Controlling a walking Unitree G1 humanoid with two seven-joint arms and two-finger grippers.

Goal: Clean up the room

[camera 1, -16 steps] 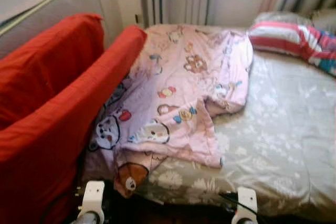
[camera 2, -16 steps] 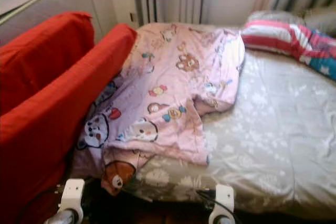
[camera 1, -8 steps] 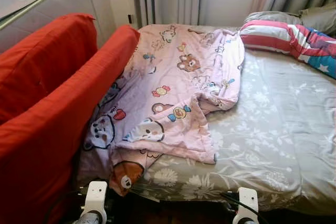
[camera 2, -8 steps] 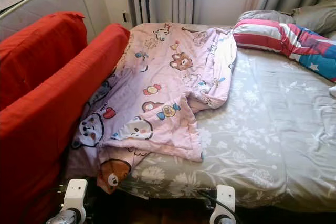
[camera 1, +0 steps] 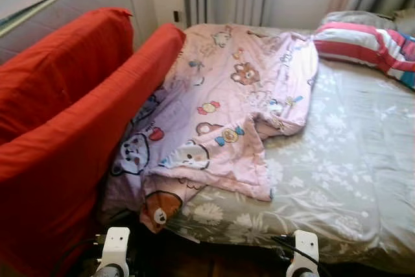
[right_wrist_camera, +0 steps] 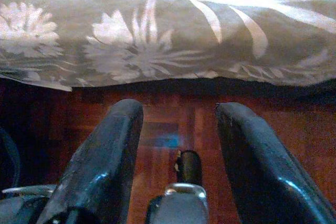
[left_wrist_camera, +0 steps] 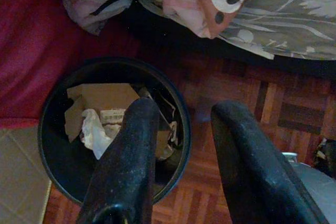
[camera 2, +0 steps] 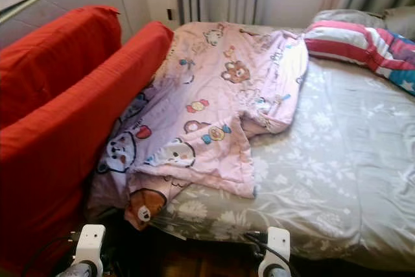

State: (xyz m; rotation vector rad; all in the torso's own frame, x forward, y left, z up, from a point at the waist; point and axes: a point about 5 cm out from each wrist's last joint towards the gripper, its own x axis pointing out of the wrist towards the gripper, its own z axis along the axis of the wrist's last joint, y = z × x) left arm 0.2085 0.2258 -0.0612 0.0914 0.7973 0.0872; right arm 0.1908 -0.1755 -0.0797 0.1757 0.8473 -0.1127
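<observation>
On the bed [camera 1: 350,160], a pink blanket [camera 1: 227,108] lies crumpled beside the red sofa [camera 1: 71,128], one corner hanging over the edge. The left gripper [left_wrist_camera: 181,145] hangs low above a black bin [left_wrist_camera: 63,150] with paper inside, fingers apart and empty. The right gripper [right_wrist_camera: 178,145] is above the wooden floor [right_wrist_camera: 173,114], also apart and empty.

The striped pillow [camera 1: 369,37] is cut off at the edge.
</observation>
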